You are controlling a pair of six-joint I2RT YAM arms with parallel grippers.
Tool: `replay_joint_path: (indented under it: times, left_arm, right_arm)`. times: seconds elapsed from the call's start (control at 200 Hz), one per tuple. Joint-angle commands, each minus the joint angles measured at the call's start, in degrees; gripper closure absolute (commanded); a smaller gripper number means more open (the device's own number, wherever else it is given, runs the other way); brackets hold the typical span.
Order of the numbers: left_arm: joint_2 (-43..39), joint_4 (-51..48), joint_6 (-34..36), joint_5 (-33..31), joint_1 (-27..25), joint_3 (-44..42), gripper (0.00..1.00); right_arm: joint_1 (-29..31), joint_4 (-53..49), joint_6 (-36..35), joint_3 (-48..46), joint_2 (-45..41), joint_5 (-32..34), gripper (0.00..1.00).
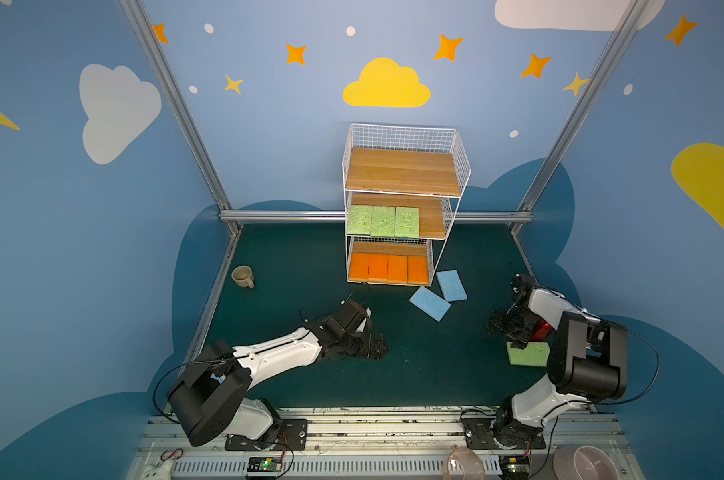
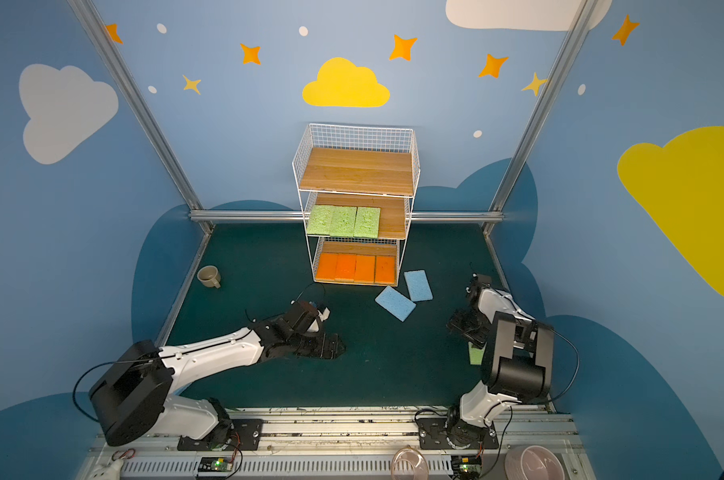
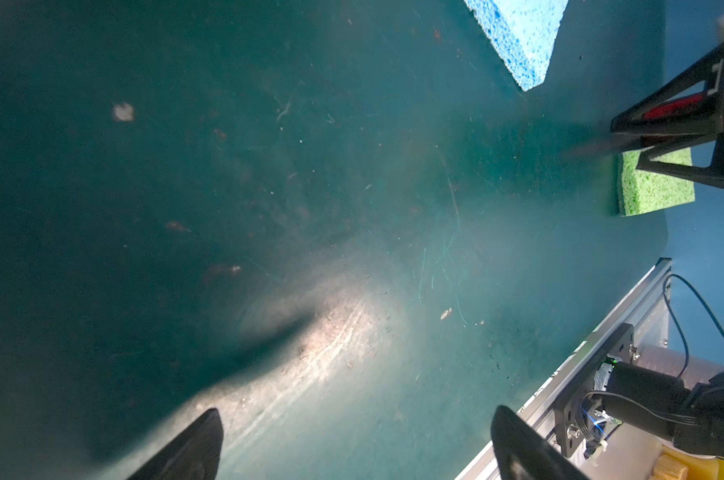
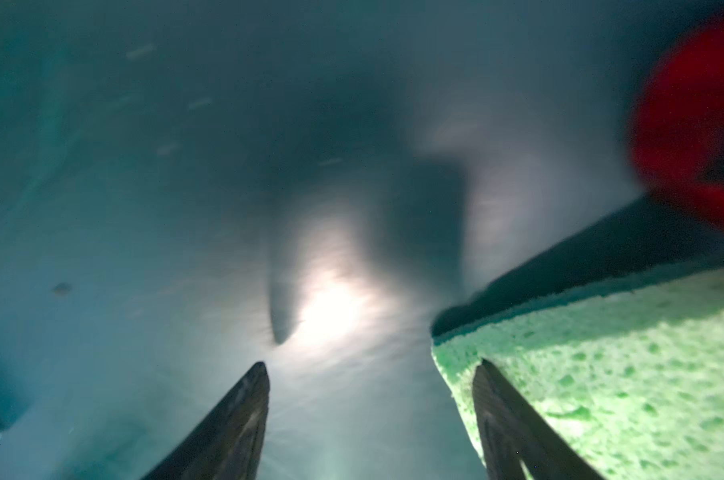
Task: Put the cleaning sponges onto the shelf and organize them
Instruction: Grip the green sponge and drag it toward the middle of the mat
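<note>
Nearest the camera head, along the front rail (image 1: 372,424), both arm bases are bolted down. Just beyond, low over the dark green mat (image 1: 414,374), the left gripper (image 3: 356,415) has its fingers spread wide, with only bare mat between them.

Over on the right, the right gripper (image 4: 372,365) hangs above a lone green sponge (image 1: 526,356) that lies flat near the mat's right edge. Its fingers stand apart with mat showing in the gap. One finger crosses the sponge's corner, though the wrist view is too blurred to say whether it touches.

Farther in, a blue sponge (image 1: 430,303) lies askew on the mat just beside a second blue sponge (image 1: 451,285), both close to the front right foot of the shelf (image 1: 462,160). Well off to the left, a beige mug (image 1: 242,276) stands near the mat's left edge.

At the back, the shelf stands upright against the wall. Four orange sponges (image 1: 389,269) lie side by side on its bottom board, three green sponges (image 1: 383,221) fill the left part of the middle board, and the top board holds nothing.
</note>
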Motion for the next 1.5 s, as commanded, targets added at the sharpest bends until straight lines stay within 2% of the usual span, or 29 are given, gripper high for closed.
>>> replay_joint_path:
  times: [0.0,0.32,0.566,0.666,0.806,0.876,1.011,1.106,1.151,1.221,1.266,1.351,1.426,1.492]
  left_arm:
    - [-0.3,-0.9,0.5,-0.6,0.3,0.8,0.00]
    - [-2.6,0.4,0.2,-3.1,0.3,-2.0,0.00]
    - [-7.7,1.5,-2.0,-7.9,0.9,-6.7,0.00]
    - [-10.4,1.5,-2.3,-9.9,1.7,-8.2,0.00]
    - [-11.0,1.5,-1.2,-11.3,2.8,-7.8,0.00]
    - [-10.1,1.3,-0.4,-11.4,3.2,-6.4,0.00]
    - [-6.2,2.5,0.6,-10.8,4.1,-3.5,0.01]
    - [-1.6,4.9,0.9,-7.9,4.4,-0.9,0.04]
    - [0.7,5.5,2.4,-6.0,4.3,1.0,0.13]
    - [4.5,5.7,3.6,-3.7,4.3,4.0,0.42]
    - [6.4,6.4,4.0,-3.0,4.4,5.3,0.53]
    - [9.2,8.1,4.6,-2.6,4.3,6.5,0.61]
    - [11.3,9.4,4.3,-1.4,4.4,7.3,0.62]
    - [12.7,10.4,3.8,-0.6,3.9,7.8,0.63]
  right_arm:
    - [3.7,1.1,2.0,0.6,-0.7,-4.1,0.25]
    - [15.9,5.3,6.1,-2.2,-3.4,-11.4,0.25]
    - [30.9,12.8,7.1,-4.8,-6.2,-18.6,0.28]
    - [36.8,18.7,7.8,-6.8,-8.5,-23.9,0.29]
    - [42.4,21.2,6.3,-6.0,-12.8,-29.3,0.29]
    - [42.5,21.2,5.8,-6.3,-17.6,-31.4,0.27]
    - [40.5,17.5,5.6,-7.2,-26.9,-29.6,0.24]
    - [37.4,14.9,6.5,-9.4,-31.8,-28.8,0.32]
    - [35.1,14.1,7.8,-11.6,-34.1,-28.5,0.38]
    - [31.0,12.7,11.0,-14.9,-37.8,-27.7,0.56]
    - [28.0,12.5,12.4,-18.7,-40.8,-27.2,0.66]
    - [24.2,13.5,14.3,-24.2,-46.7,-23.9,0.74]
    - [20.7,15.1,14.8,-28.4,-50.0,-23.6,0.79]
    - [18.3,15.9,15.4,-30.6,-49.7,-24.1,0.85]
